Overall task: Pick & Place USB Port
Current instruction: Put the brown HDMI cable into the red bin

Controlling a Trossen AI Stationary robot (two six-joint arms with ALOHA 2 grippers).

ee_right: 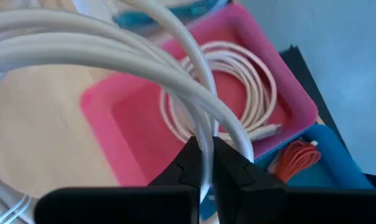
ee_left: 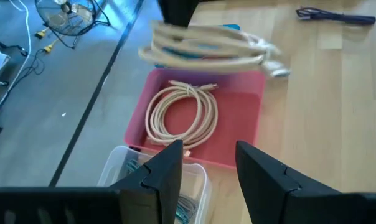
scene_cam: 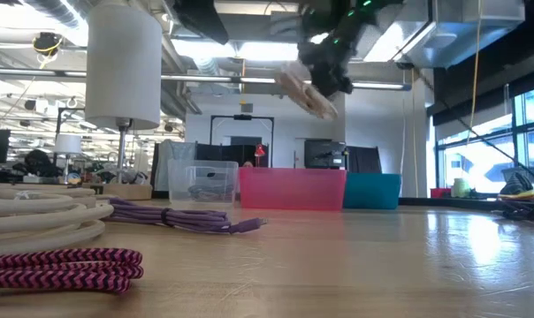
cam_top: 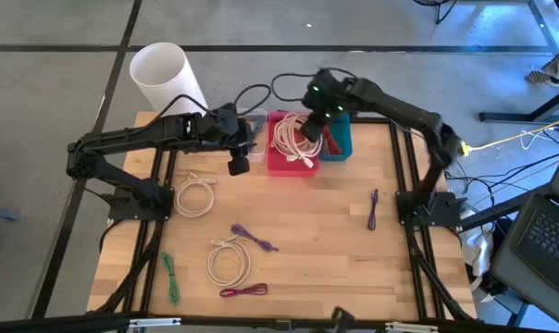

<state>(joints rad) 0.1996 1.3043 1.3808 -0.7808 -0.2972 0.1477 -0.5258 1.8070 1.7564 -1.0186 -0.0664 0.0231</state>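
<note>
My right gripper (cam_top: 309, 123) hovers over the pink bin (cam_top: 278, 163), shut on a coiled white USB cable (cam_top: 293, 139). In the low view that coil (scene_cam: 304, 92) hangs tilted, well above the bins. A second white coil (ee_left: 182, 115) lies flat on the pink bin's floor. My left gripper (cam_top: 239, 166) stands open just left of the pink bin, above the table, with nothing between its fingers (ee_left: 169, 165). A clear bin (ee_left: 122, 168) sits below it. My right gripper pinches the strands of the white coil (ee_right: 203, 127) at one spot of the loop between its two fingers. The fingers come from above, slanting down, and lie across the strands. The coil is lifted clear, above the pink bin, and hangs tilted below the fingers.
A blue bin (cam_top: 340, 143) holding an orange cable (ee_right: 297, 158) stands right of the pink one. Loose cables lie on the table: two white coils (cam_top: 194, 196) (cam_top: 229, 261), purple (cam_top: 254, 239), green (cam_top: 171, 277), magenta (cam_top: 244, 290), dark purple (cam_top: 373, 208). A white cylinder (cam_top: 168, 79) stands far left.
</note>
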